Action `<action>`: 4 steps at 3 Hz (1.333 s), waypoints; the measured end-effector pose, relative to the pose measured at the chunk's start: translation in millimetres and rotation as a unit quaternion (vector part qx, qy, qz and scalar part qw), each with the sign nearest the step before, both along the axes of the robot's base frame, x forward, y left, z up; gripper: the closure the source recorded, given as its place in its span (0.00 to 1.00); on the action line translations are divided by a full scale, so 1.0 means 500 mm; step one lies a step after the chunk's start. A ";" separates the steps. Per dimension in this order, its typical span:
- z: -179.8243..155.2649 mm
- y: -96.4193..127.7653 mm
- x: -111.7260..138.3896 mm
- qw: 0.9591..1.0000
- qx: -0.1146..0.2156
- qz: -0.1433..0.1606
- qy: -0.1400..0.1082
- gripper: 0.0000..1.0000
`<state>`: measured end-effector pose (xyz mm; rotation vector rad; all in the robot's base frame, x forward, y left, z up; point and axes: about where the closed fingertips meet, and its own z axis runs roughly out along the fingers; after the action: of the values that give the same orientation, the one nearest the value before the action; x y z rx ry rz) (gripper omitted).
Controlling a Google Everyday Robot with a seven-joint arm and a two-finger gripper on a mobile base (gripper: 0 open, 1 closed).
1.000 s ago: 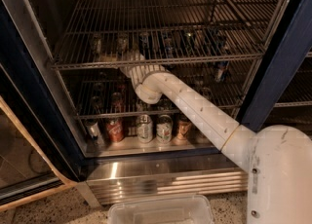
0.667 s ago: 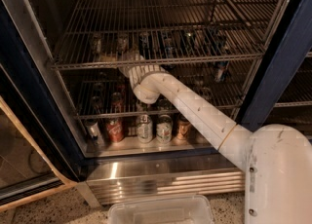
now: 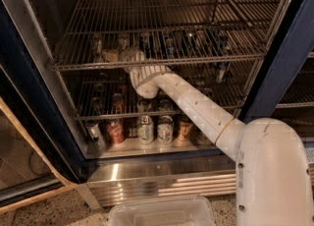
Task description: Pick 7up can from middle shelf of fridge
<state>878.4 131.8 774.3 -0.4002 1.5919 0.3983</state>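
The fridge (image 3: 289, 53) stands open with a dark blue frame and wire racks. The middle shelf (image 3: 206, 59) holds a row of several cans toward its back. A pale silvery can (image 3: 122, 41), apparently the 7up can, stands at the left of that row. My gripper (image 3: 123, 55) reaches in over the shelf's front rail, directly in front of this can and partly covering it. Whether it touches the can cannot be told. The white arm (image 3: 196, 107) runs from the lower right up to the shelf.
More cans stand on the lower rack and the fridge floor, among them a red can (image 3: 115, 131) and a bronze-orange can (image 3: 185, 127). A ribbed steel base panel (image 3: 162, 181) lies below. A clear plastic bin (image 3: 162, 212) sits on the floor in front. The open door (image 3: 29, 122) is at the left.
The gripper has moved a little at the same height, still at the middle shelf's front rail, in front of the pale can.
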 end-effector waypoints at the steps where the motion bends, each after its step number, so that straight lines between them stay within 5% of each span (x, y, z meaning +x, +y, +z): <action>1: -0.001 -0.002 0.016 1.000 -0.002 0.001 0.004 0.21; 4: -0.034 0.003 0.063 1.000 -0.004 -0.001 0.027 0.22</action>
<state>909.9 133.4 757.1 -0.3974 1.6474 0.4040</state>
